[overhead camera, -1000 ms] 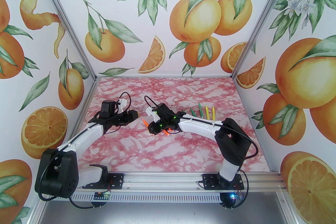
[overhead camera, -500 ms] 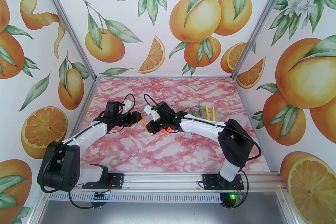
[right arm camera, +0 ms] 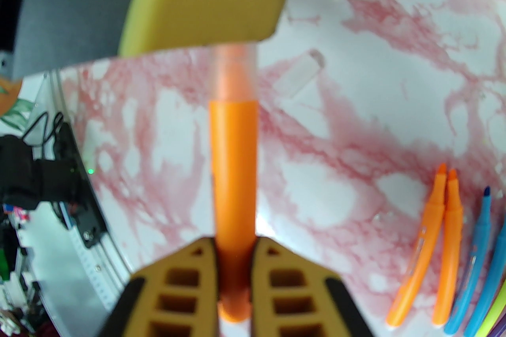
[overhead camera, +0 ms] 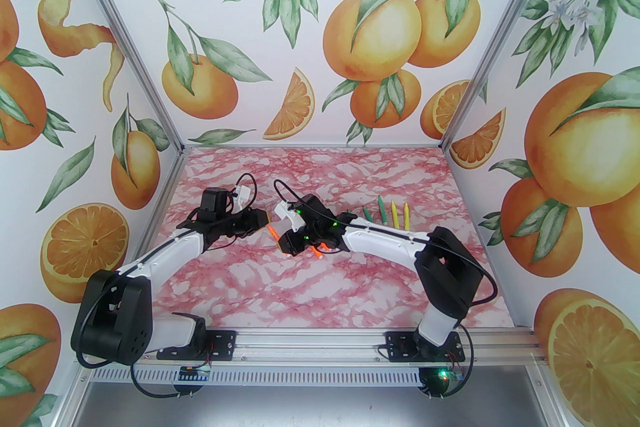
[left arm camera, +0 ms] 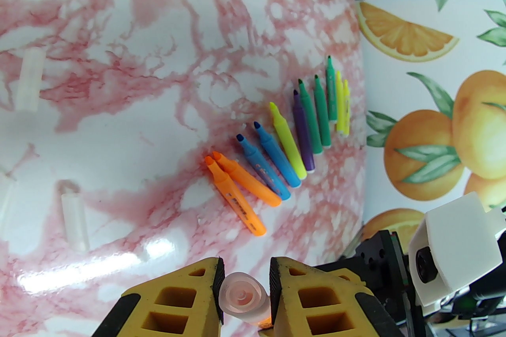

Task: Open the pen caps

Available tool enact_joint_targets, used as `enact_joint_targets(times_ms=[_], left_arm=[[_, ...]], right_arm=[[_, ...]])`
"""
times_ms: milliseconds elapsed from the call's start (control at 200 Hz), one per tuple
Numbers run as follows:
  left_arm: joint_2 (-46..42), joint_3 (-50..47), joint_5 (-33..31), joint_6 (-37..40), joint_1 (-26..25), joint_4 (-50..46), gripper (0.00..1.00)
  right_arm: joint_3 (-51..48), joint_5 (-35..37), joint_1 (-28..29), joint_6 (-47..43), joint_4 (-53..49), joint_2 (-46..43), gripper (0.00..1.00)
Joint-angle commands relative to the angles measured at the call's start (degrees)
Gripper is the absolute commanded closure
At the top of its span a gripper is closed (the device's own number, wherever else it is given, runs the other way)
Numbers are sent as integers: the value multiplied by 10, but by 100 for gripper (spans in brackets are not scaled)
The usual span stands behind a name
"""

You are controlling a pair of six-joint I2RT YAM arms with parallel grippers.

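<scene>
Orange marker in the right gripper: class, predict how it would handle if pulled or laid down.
The orange marker looks straight and rigid, so probably stiff. Its glossy round barrel may slip in the right gripper as the clear cap is pulled, and likely rolls if laid down.

The table point(left arm camera: 118, 51) is pink-and-white marble. On one side of the purple marker point(left arm camera: 303, 136) lie a yellow marker point(left arm camera: 287, 145), blue markers point(left arm camera: 275, 155) and orange markers point(left arm camera: 247, 179); on the other, green markers point(left arm camera: 321, 112).
</scene>
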Motion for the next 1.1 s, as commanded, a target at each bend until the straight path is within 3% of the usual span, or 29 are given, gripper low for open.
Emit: enact_joint_targets(times_ms=[0,235,580,655,740,846,1096], left_arm=[[9,19,19,1,-9,14,72],[14,22,24,1,-17,17,73],[12,22,14,3,-17,13,84],[14,23,15,3,-17,14,88],[14,25,18,2,-17,13,92],[11,25,23,0,-17,12,96],[1,25,25,1,-17,5,98]], right_arm=[[0,-8,-3,-5,21,-14,100],[-1,-2,-4,1,29,-12,100],[-9,-12,-3,-1,29,-12,100],[-13,-15,-3,-3,35,-14,92],[-18,-16,-4,-3,51,-16,76],[-17,-26,-4,-3,67,-9,65],[3,-45,-4,1,88,18,64]])
